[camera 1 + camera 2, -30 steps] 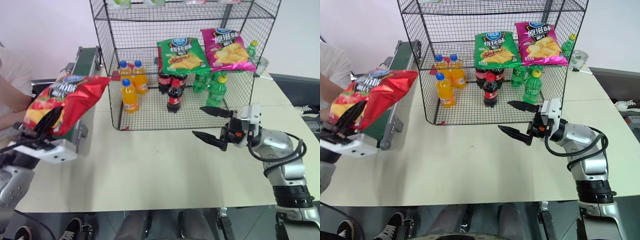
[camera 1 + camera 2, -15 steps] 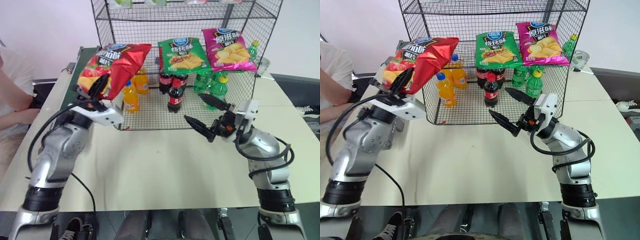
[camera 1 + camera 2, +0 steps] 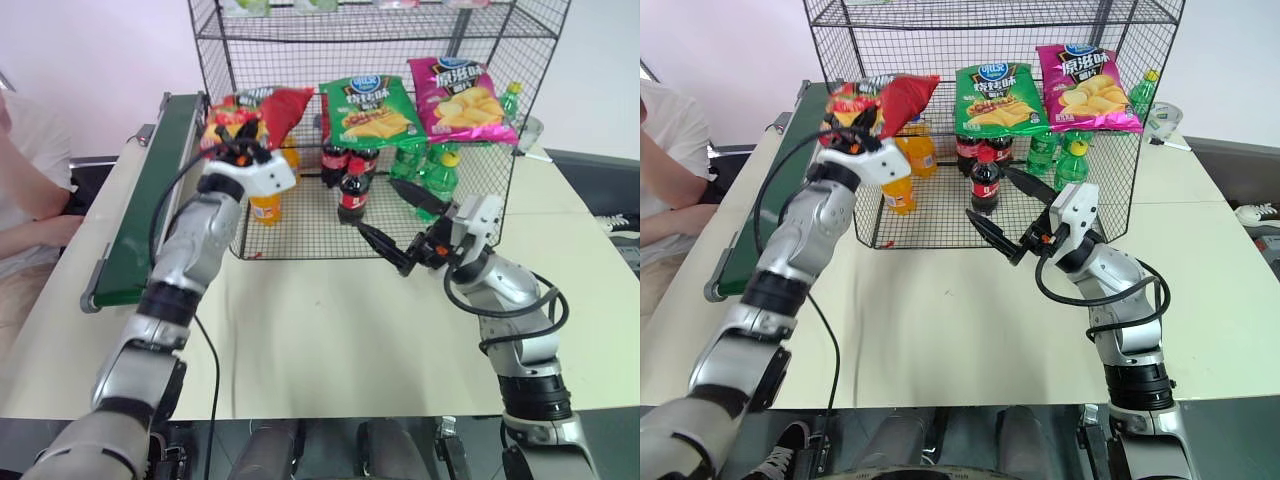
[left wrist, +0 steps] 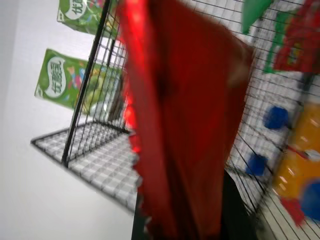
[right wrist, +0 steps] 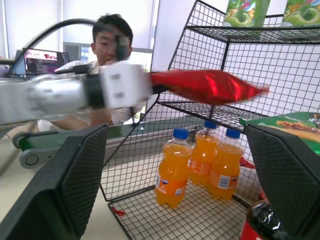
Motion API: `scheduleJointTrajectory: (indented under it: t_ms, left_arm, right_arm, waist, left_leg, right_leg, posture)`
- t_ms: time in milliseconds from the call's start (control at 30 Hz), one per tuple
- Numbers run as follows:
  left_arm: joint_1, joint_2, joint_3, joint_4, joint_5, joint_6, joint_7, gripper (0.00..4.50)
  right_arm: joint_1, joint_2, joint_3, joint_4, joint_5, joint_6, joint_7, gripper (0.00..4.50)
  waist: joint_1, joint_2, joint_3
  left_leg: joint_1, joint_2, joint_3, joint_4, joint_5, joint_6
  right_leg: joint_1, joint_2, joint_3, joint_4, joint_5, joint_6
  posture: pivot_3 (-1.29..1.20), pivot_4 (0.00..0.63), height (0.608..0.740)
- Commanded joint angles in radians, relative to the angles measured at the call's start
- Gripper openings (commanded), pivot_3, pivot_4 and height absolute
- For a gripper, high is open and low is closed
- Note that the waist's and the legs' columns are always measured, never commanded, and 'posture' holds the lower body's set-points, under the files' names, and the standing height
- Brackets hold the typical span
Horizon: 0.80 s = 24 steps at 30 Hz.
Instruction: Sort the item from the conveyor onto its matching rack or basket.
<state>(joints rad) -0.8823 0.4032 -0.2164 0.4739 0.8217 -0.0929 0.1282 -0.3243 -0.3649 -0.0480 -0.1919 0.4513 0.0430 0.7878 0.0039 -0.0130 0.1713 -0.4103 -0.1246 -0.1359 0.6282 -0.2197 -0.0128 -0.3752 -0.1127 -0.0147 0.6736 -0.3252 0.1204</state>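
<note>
The item, a glossy red crisp bag, hangs at the left front corner of the rack, level with its middle shelf and above the orange bottles. My left gripper is shut on the bag's lower end, and the left wrist view shows the red foil close up between its fingers. In front of the rack's lower tier, my right gripper stands open and empty, pointing left toward the bag. The conveyor runs along the table's left side with its dark green belt bare.
A green bag and a magenta bag lie on the middle shelf. Orange bottles, cola bottles and green bottles stand on the bottom tier. A person sits left of the conveyor.
My left arm has swung the red bag from over the conveyor forward and to the right, up to the rack's middle shelf. The right gripper has shifted a little left, still open.
</note>
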Motion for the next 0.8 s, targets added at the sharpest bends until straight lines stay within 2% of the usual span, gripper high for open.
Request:
scheduleJointTrajectory:
  t_ms: [33, 267, 533, 633, 800]
  left_arm:
    - [-0.135, -0.032, -0.022, 0.144, -0.019, -0.018, 0.061, 0.04]
    - [-0.307, -0.059, -0.075, 0.387, -0.025, -0.057, 0.172, 0.04]
    - [-0.361, -0.038, -0.119, 0.557, -0.032, -0.075, 0.289, 0.04]
    - [-0.362, -0.051, -0.144, 0.580, -0.029, -0.070, 0.316, 0.04]
    - [-0.295, -0.040, -0.130, 0.501, -0.059, -0.079, 0.320, 0.04]
  right_arm:
    - [-0.009, 0.003, 0.004, -0.023, -0.001, -0.009, -0.007, 4.50]
    - [-0.007, 0.002, 0.014, -0.027, -0.012, -0.008, -0.017, 4.50]
    - [0.008, -0.031, 0.002, -0.046, -0.010, 0.001, -0.016, 4.50]
    - [0.019, -0.051, -0.008, -0.053, -0.008, 0.006, -0.014, 4.50]
    - [0.031, -0.071, -0.015, -0.063, -0.008, 0.007, -0.020, 4.50]
  waist:
    - [0.000, 0.000, 0.000]
    - [-0.012, -0.001, 0.000]
    - [-0.017, -0.001, 0.000]
    - [-0.017, -0.001, 0.000]
    - [-0.017, -0.001, 0.000]
  left_leg:
    - [0.000, 0.000, 0.000, 0.000, 0.000, 0.000]
    - [-0.002, 0.000, 0.000, 0.000, 0.000, 0.000]
    - [-0.004, -0.001, 0.002, 0.001, 0.000, 0.000]
    - [-0.008, -0.001, 0.003, 0.003, 0.001, 0.000]
    - [-0.010, -0.001, 0.004, 0.004, 0.001, -0.001]
  right_leg:
    - [0.000, 0.000, 0.000, 0.000, 0.000, 0.000]
    - [-0.002, 0.000, 0.000, 0.001, 0.000, 0.000]
    - [-0.006, 0.000, 0.001, 0.005, 0.000, 0.001]
    - [-0.011, 0.000, 0.002, 0.009, 0.000, 0.001]
    - [-0.014, 0.000, 0.003, 0.010, 0.000, 0.001]
  posture:
    - [0.00, 0.150, 0.740]
    - [0.00, 0.150, 0.740]
    - [0.00, 0.150, 0.740]
    - [0.00, 0.150, 0.740]
    - [0.00, 0.150, 0.740]
